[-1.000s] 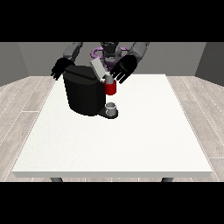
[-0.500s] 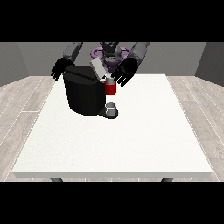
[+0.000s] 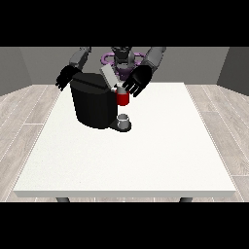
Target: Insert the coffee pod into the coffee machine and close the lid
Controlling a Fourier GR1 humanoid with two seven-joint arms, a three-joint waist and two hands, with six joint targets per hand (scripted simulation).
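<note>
So the black machine (image 3: 92, 99) sits toward the far left part of the white counter (image 3: 146, 155), and everything's basically crowded around it. Its grey lid (image 3: 108, 77) is tilted up, sticking out of the top at the machine's right side. Just below the lid, on the machine's right face, there's a red thing at the machine (image 3: 122, 98). Under that, at the machine's foot, a small grey cup (image 3: 124, 119) stands on the dark base.

The hand at the view's right (image 3: 137, 80) hangs just right of the lid and above the red thing, fingers spread and pointing down toward the counter, so it's open and not holding anything I can see. The hand at the view's left (image 3: 65, 78) is up by the machine's top left corner, fingers also loosely spread, open too, and I can't tell if it's touching the body.

The pod itself? I can't pick it out anywhere near the machine.
</note>
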